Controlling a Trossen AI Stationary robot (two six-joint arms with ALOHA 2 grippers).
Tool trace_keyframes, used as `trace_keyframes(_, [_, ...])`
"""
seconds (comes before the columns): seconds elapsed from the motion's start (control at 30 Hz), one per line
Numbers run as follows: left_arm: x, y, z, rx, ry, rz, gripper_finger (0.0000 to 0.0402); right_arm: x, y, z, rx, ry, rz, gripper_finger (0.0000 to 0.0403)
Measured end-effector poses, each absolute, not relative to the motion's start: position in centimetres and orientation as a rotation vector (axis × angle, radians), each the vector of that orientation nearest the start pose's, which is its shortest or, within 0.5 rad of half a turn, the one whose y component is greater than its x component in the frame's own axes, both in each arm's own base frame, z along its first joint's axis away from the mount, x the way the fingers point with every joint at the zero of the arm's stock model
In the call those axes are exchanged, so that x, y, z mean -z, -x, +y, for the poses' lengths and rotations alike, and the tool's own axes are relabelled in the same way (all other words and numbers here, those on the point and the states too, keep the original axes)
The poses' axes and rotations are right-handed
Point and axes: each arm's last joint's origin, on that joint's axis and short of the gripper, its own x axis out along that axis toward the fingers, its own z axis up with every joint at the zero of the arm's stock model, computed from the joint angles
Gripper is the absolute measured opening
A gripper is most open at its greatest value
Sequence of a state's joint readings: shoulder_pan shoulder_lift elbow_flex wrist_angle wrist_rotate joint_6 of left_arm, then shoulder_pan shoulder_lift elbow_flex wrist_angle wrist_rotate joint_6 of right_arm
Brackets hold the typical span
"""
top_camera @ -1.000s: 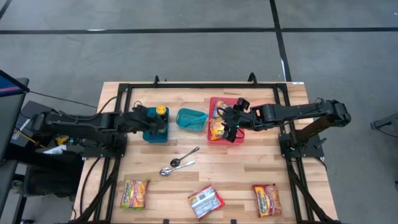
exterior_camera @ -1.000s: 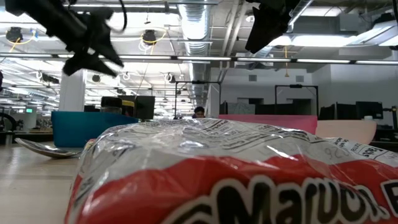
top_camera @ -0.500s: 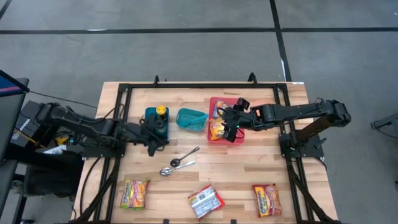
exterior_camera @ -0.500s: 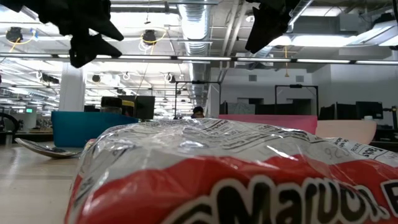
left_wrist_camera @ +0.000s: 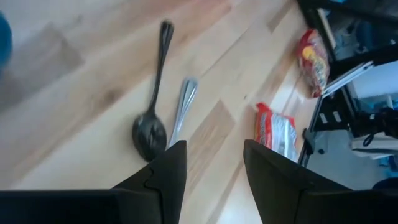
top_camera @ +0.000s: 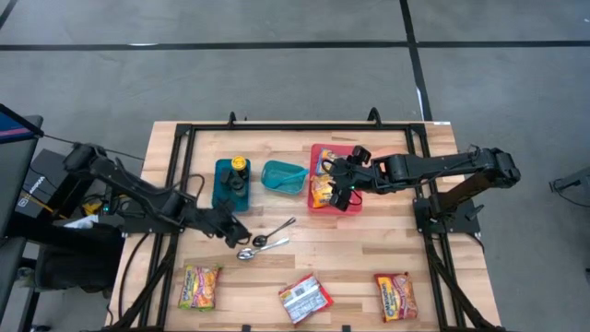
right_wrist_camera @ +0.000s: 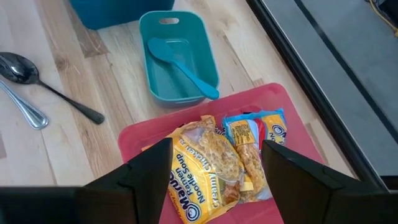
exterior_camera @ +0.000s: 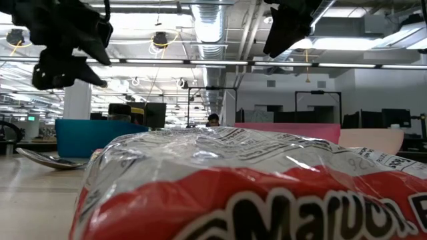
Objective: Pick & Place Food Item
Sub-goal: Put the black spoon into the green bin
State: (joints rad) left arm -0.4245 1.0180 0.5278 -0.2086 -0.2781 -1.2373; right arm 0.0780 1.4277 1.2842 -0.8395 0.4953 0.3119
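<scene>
Three ramen packets lie flat near the table's near edge: an orange one (top_camera: 200, 286), a red and white one (top_camera: 305, 298) and a red one (top_camera: 395, 295). More packets (right_wrist_camera: 208, 168) lie in the red bin (top_camera: 351, 205) at the far right. My left gripper (top_camera: 235, 238) hangs open and tilted down beside two spoons (top_camera: 263, 244), with nothing between its fingers (left_wrist_camera: 171, 168). My right gripper (top_camera: 341, 192) hovers open over the red bin and its yellow packet (top_camera: 322, 192), touching nothing.
A teal bowl (top_camera: 284, 175) with a teal spoon stands left of the red bin. Farther left is a dark teal box (top_camera: 230, 184) with a yellow-capped bottle (top_camera: 239, 164). A black frame (top_camera: 277, 127) borders the wooden table. Bare wood lies between the spoons and the packets.
My left gripper has swung away from the dark teal box toward the table's near edge, sinking and tipping downward, and now hangs beside the spoons. Its fingers have stayed apart. The right arm has kept still.
</scene>
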Motion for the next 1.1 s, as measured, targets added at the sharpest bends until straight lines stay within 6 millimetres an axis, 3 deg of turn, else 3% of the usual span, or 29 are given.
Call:
trace_keyframes(0.4, [-17.6, -19.1, -9.8, -0.364, 1.082, 0.761, 0.0154, -31.1, -28.5, 0.8, 0.547, -0.051, 0.866, 0.024])
trace_keyframes(1.1, [-18.9, -19.7, -9.8, -0.285, 1.119, 0.648, 0.0154, -31.1, -28.4, 0.8, 0.513, 0.033, 0.904, 0.024])
